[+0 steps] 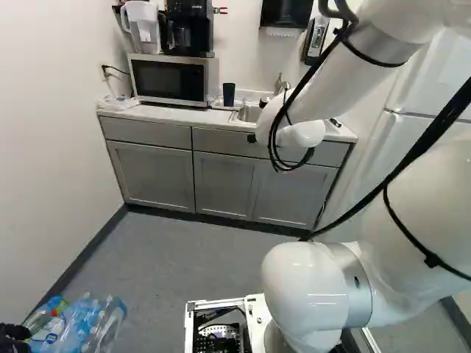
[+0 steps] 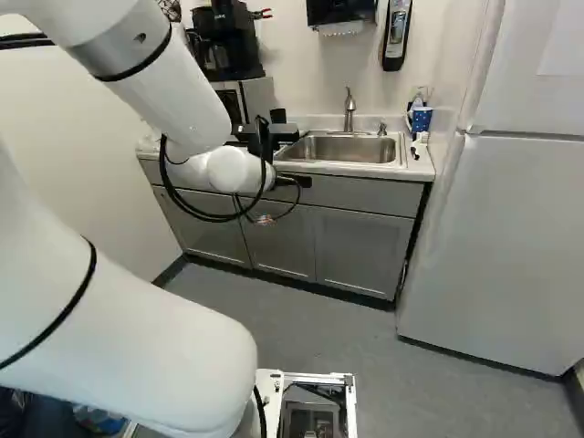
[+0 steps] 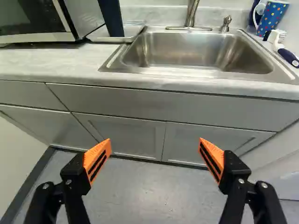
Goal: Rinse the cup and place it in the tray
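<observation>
Gripper (image 2: 285,133), 2 fingers (image 3: 96,153) spread wide, blocks tray (image 3: 133,30) in right base view; wrist view shows dark cup (image 3: 111,17) on it.

a small kitchen, shown by a counter (image 3: 46,60) with a microwave (image 1: 171,79) along its back edge, a coffee maker (image 1: 188,33) on top, a sink (image 2: 351,149) near its right corner and a fridge (image 2: 493,237).
</observation>
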Robot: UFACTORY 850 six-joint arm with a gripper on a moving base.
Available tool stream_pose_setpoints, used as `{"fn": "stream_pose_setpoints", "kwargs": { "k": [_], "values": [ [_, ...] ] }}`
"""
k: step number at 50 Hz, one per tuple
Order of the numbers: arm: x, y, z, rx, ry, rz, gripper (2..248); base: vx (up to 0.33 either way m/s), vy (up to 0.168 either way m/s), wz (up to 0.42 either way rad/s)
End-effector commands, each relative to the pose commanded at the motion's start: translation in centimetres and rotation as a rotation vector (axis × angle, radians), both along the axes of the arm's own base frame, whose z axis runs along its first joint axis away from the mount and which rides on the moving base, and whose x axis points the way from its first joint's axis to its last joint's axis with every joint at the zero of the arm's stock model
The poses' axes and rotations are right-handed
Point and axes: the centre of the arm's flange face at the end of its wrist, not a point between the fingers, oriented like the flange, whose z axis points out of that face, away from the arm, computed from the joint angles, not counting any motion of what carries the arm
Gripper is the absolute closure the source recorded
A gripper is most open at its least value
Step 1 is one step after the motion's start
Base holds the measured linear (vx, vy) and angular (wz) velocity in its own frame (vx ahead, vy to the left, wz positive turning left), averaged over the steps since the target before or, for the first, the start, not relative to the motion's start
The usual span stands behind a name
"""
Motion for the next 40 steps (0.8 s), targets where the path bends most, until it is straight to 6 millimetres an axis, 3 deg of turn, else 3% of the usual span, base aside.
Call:
{"fn": "stream_pose_setpoints", "kwargs": {
  "k": [40],
  "values": [
    [-6.2, 2.6, -6.0, -0.012, -0.118, 0.07, 3, 0.0, 0.0, 0.0]
  ]
}}
